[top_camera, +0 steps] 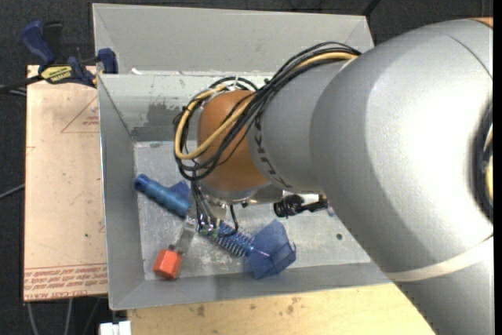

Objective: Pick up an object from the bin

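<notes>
Blue handle [161,194] lay just beside your gripper [205,222]; pick prob. not done yet. Gripper apart or together: couldn't tell.

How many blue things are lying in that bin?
3: a blue tube by the left wall, a blue coil near the front middle, and a blue chunky piece just right of it. The arm may hide more.

1 camera looks steeply down into the grey metal bin [235,35] from above, slightly off to one side. It sits close: the big silver arm [392,153] looms from the right, covering the floor right of its gripper [205,222].
</notes>
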